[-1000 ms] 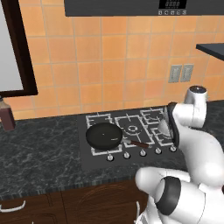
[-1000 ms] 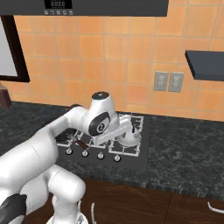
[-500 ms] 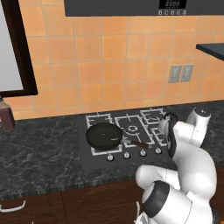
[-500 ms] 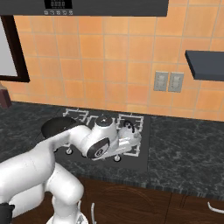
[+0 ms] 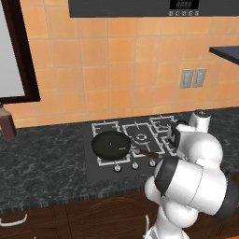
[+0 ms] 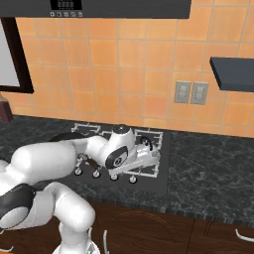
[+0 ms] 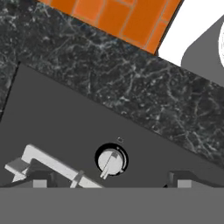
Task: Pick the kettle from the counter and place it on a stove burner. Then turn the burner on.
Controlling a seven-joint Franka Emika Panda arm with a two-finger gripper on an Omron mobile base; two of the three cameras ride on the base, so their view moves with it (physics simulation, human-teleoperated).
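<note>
The silvery kettle (image 6: 144, 143) stands on the right stove burner (image 6: 155, 135) of the black cooktop, half hidden behind my white forearm. My hand (image 6: 147, 158) hangs low over the cooktop's front right corner. In the hand view my gripper (image 7: 110, 180) is open, with its dark fingertips (image 7: 40, 178) far apart at the bottom edge. A round silver knob (image 7: 111, 161) sits on the cooktop between them, untouched. A light-grey grate bar (image 7: 43, 162) lies to its left. The marbled counter (image 7: 131, 83) stretches beyond.
A round black frying pan (image 5: 110, 144) with its handle pointing right rests on the left burner. A row of knobs (image 5: 134, 165) lines the cooktop's front edge. The orange tiled wall (image 5: 130, 70) with an outlet (image 6: 191, 92) rises behind. A brown bottle (image 5: 6, 123) stands far left.
My arm has swung down and forward, from above the right burner to low over the cooktop's front right knobs. Kettle and pan have stayed put.
</note>
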